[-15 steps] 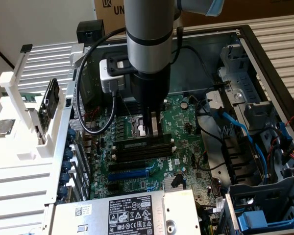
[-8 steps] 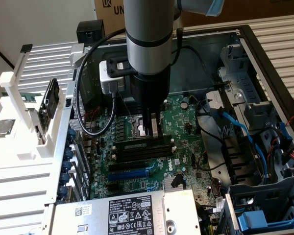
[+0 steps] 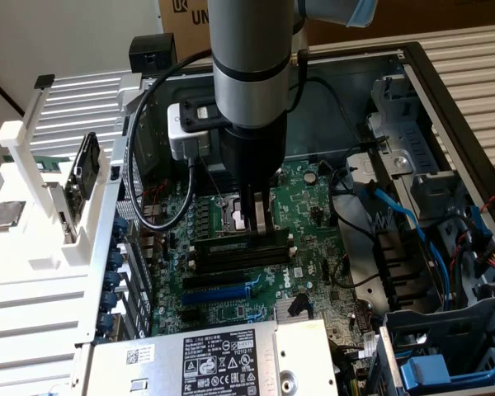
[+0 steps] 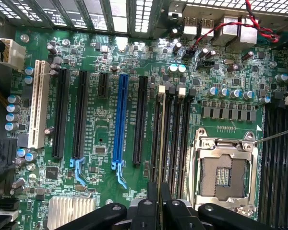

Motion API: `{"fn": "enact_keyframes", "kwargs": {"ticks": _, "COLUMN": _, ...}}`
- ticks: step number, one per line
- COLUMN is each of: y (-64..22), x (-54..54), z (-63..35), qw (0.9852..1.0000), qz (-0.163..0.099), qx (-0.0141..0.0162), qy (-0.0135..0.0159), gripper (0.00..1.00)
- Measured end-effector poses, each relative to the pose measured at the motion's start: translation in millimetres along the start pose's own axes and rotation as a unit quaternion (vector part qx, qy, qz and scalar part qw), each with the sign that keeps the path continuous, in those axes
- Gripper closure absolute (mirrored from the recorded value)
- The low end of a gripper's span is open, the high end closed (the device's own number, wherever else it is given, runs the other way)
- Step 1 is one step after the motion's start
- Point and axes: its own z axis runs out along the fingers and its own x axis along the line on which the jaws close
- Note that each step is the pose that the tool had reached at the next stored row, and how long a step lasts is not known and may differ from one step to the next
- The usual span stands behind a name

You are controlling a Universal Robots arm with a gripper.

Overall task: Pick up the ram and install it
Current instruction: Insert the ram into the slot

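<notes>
Closest up, pinching the ram (image 4: pixel 160 139) edge-on in the narrowly set claw (image 4: pixel 159 190), directly beneath. Upright, lengthwise along the black memory slots (image 4: pixel 176 139), aligned with the outermost, nearest the blue expansion slot (image 4: pixel 119 120); cannot tell whether seated.

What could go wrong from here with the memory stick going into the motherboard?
1. The ram, pinched edge-on in the gripper, lies along the black memory slots. If it is slightly off or tilted, pressing may jam or bend it.
2. The open CPU socket sits right beside those slots, so a sideways slip might hit it.
3. A black cable loops beside the wrist and may snag.
</notes>
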Motion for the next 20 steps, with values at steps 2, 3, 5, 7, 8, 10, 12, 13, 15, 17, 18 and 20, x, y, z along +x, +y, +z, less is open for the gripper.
{"fn": "enact_keyframes", "kwargs": {"ticks": 2, "y": 0.0, "x": 0.0, "z": 0.5, "qw": 1.0000, "qz": 0.001, "qx": 0.0001, "qy": 0.0000, "gripper": 0.86}}
{"fn": "enact_keyframes", "kwargs": {"ticks": 3, "y": 0.0, "x": 0.0, "z": 0.7, "qw": 1.0000, "qz": 0.001, "qx": 0.0001, "qy": 0.0000, "gripper": 0.86}}
{"fn": "enact_keyframes", "kwargs": {"ticks": 5, "y": -0.1, "x": 0.0, "z": 1.1, "qw": 1.0000, "qz": 0.001, "qx": 0.0001, "qy": -0.0001, "gripper": 0.86}}
{"fn": "enact_keyframes", "kwargs": {"ticks": 7, "y": -0.3, "x": -0.2, "z": 1.3, "qw": 1.0000, "qz": 0.001, "qx": 0.0002, "qy": -0.0002, "gripper": 0.86}}
{"fn": "enact_keyframes", "kwargs": {"ticks": 8, "y": -0.3, "x": -0.9, "z": 1.5, "qw": 1.0000, "qz": 0.001, "qx": 0.0002, "qy": -0.0001, "gripper": 0.86}}
{"fn": "enact_keyframes", "kwargs": {"ticks": 10, "y": -0.3, "x": -0.9, "z": 1.5, "qw": 1.0000, "qz": 0.001, "qx": 0.0002, "qy": 0.0000, "gripper": 0.86}}
{"fn": "enact_keyframes", "kwargs": {"ticks": 12, "y": -0.3, "x": -0.9, "z": 1.5, "qw": 1.0000, "qz": 0.001, "qx": 0.0002, "qy": -0.0001, "gripper": 0.86}}
{"fn": "enact_keyframes", "kwargs": {"ticks": 13, "y": -0.3, "x": -0.9, "z": 1.5, "qw": 1.0000, "qz": 0.001, "qx": 0.0002, "qy": 0.0000, "gripper": 0.86}}
{"fn": "enact_keyframes", "kwargs": {"ticks": 15, "y": -0.3, "x": -0.9, "z": 2.0, "qw": 1.0000, "qz": 0.001, "qx": 0.0002, "qy": 0.0000, "gripper": 0.86}}
{"fn": "enact_keyframes", "kwargs": {"ticks": 17, "y": -0.3, "x": -0.9, "z": 2.1, "qw": 1.0000, "qz": 0.001, "qx": 0.0002, "qy": 0.0000, "gripper": 0.86}}
{"fn": "enact_keyframes", "kwargs": {"ticks": 18, "y": -0.3, "x": -0.9, "z": 2.2, "qw": 1.0000, "qz": 0.001, "qx": 0.0002, "qy": 0.0000, "gripper": 0.86}}
{"fn": "enact_keyframes", "kwargs": {"ticks": 20, "y": 0.0, "x": -0.4, "z": 2.3, "qw": 1.0000, "qz": 0.002, "qx": 0.0003, "qy": -0.0001, "gripper": 0.86}}
